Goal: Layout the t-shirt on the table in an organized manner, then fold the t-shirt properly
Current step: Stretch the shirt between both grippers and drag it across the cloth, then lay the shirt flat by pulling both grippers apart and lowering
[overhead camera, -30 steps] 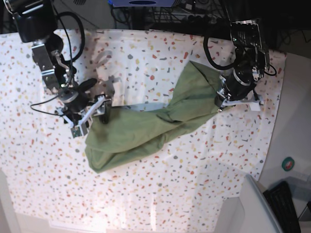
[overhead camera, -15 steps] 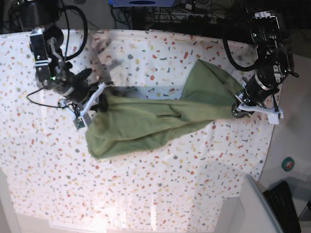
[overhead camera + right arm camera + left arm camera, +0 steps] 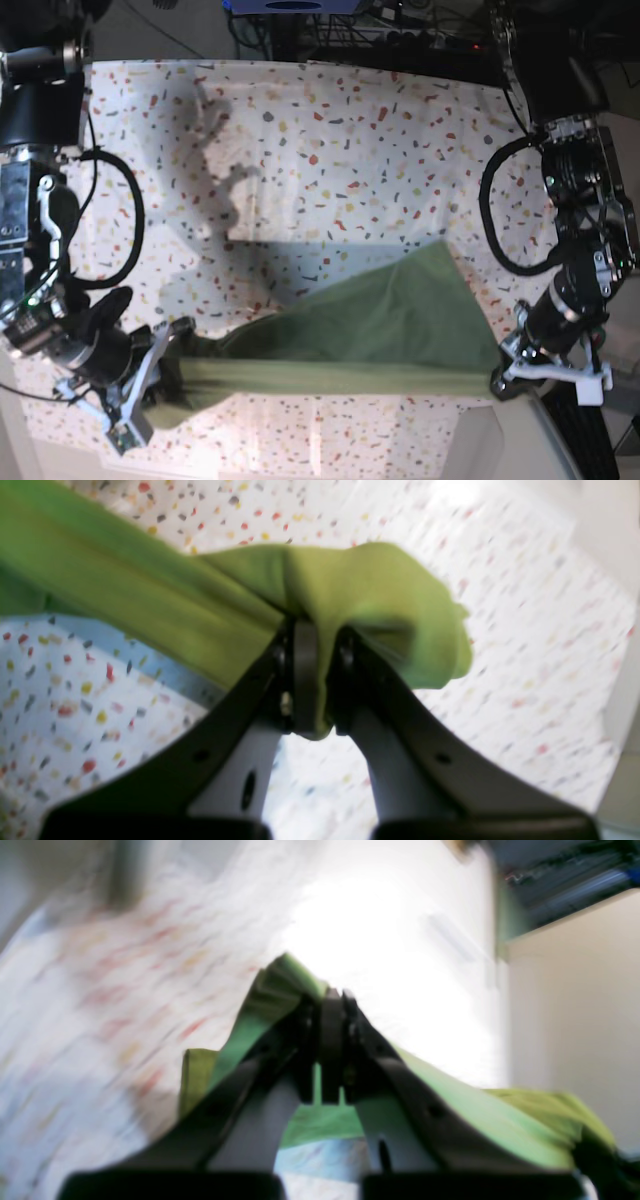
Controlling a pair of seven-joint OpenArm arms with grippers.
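Note:
The olive-green t-shirt (image 3: pixel 370 340) hangs stretched in a long band between my two grippers, low in the base view over the speckled table (image 3: pixel 330 150). At the band's right end my left gripper (image 3: pixel 500 382) is shut on the cloth. The left wrist view shows its jaws (image 3: pixel 332 1000) pressed together on a fold of the t-shirt (image 3: pixel 450 1120). The right gripper (image 3: pixel 170 365) is shut on the band's left end. In the right wrist view its jaws (image 3: pixel 320 640) pinch a bunched edge of the t-shirt (image 3: pixel 150 595), which drapes over one fingertip.
Dark cables and equipment (image 3: pixel 350 30) line the far edge of the table. A pale grey bin-like object (image 3: pixel 500 445) sits off the table's near right corner, close under the left arm. A beige wall (image 3: pixel 565 1015) shows in the left wrist view.
The right gripper has shut on the shirt's left end. Both arms have moved down the base view toward the near edge, lifting the shirt and stretching it between them.

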